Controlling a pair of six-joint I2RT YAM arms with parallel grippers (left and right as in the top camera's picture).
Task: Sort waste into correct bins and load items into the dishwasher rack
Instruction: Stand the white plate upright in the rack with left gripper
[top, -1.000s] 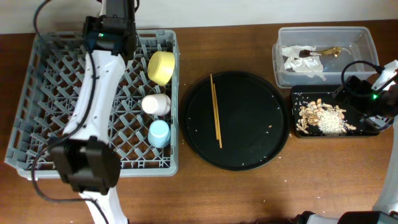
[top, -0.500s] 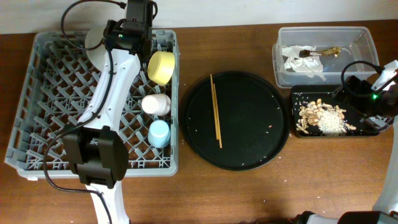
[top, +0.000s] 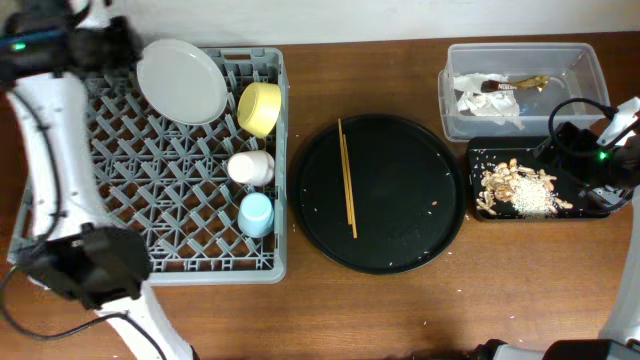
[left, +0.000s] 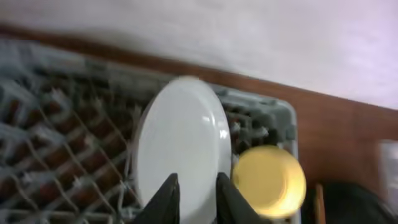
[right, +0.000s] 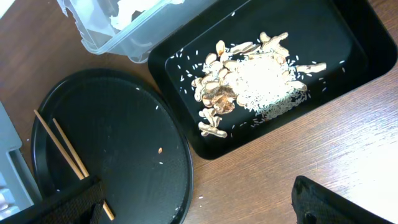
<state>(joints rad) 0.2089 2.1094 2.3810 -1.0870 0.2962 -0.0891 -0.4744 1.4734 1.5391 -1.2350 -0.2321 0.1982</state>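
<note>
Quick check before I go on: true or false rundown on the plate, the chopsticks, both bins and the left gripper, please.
1. The plate stands in the rack. True.
2. The chopsticks are in the rack. False: they lie on the round tray.
3. The food scraps are in the black bin. True.
4. The clear tub is empty. False: it holds the tissue.
5. The left gripper grips the plate. False: its fingers are apart and off the plate.
</note>
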